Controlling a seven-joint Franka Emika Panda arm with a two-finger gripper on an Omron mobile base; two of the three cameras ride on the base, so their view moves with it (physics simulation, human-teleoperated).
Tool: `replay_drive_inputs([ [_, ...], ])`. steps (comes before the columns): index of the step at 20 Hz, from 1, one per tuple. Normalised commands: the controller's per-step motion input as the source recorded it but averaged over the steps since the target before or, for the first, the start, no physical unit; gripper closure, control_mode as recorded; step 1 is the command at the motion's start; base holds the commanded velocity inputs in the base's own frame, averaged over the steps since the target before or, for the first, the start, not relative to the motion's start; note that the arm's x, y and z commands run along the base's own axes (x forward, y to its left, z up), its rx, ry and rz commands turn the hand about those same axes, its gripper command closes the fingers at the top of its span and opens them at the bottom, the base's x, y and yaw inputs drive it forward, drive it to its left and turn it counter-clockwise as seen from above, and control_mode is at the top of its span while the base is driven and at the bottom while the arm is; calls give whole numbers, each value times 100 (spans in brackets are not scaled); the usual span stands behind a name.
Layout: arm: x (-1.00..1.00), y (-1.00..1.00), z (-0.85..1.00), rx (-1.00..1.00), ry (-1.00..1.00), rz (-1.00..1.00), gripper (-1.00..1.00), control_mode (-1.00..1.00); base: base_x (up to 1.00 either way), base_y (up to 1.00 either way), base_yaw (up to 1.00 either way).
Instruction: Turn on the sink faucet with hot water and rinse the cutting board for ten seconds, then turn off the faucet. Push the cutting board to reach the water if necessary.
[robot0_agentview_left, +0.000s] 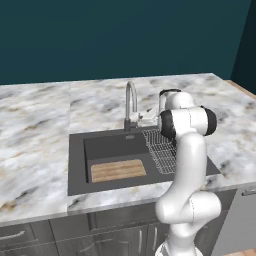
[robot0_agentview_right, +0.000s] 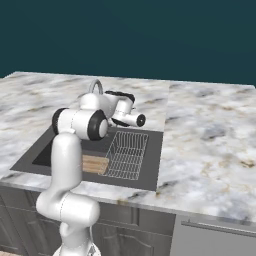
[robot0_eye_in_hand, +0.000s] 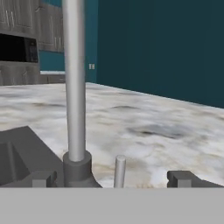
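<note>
The sink faucet (robot0_agentview_left: 131, 102) rises at the back rim of the dark sink (robot0_agentview_left: 76, 165); no water runs from it. In the basin's front left the wooden cutting board (robot0_agentview_left: 118, 170) lies flat, and it also peeks out beside the arm (robot0_agentview_right: 95, 163). My gripper (robot0_agentview_left: 145, 118) hovers low, just right of the faucet's base. In the hand view the spout (robot0_eye_in_hand: 74, 87) stands close at left, and the small lever (robot0_eye_in_hand: 120, 170) sits upright between my fingertips (robot0_eye_in_hand: 181, 178). The gripper (robot0_eye_in_hand: 113, 180) is open, with both fingers well clear of the lever.
A wire dish rack (robot0_agentview_left: 161, 146) fills the right part of the basin, also seen here (robot0_agentview_right: 127, 152). Marble counter (robot0_agentview_left: 35, 135) surrounds the sink. My own arm (robot0_agentview_left: 187, 165) stands over the sink's right front edge. The teal wall (robot0_agentview_left: 125, 35) lies behind.
</note>
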Motion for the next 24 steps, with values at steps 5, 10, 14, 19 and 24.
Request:
replay_drive_inputs([
  [5, 19, 0, -10, 0, 0, 0, -100, -100, 0, 0, 0],
  [10, 18, 3, -16, 0, 0, 0, -100, -100, 0, 0, 0],
  [14, 15, 18, -10, 0, 0, 0, -100, -100, 0, 0, 0],
  [19, 13, 20, -3, 0, 0, 0, -100, -100, 0, 0, 0],
  [24, 8, 17, -2, 0, 0, 0, -100, -100, 0, 0, 0],
])
